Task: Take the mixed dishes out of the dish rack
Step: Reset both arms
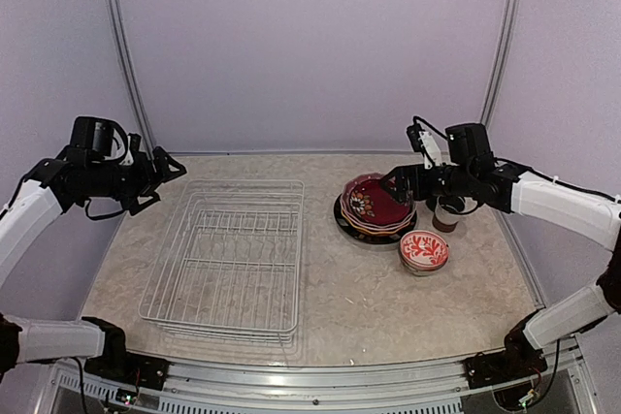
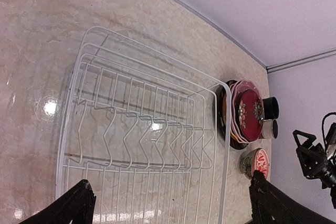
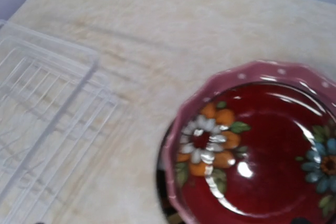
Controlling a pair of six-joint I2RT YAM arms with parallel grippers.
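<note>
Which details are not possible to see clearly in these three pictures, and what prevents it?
1. Plates under the dark red bowl: top view, the bowl covers them; their number is unclear.
2. Cups: top view, the right arm hides most of them.
3. Dish rack: blurred and cut by the left edge in the right wrist view.

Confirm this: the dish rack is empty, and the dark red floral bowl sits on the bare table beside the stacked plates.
Not right. The dark red floral bowl sits on top of the stacked plates, not beside them. The dish rack is indeed empty. The top external view shows it.
</note>
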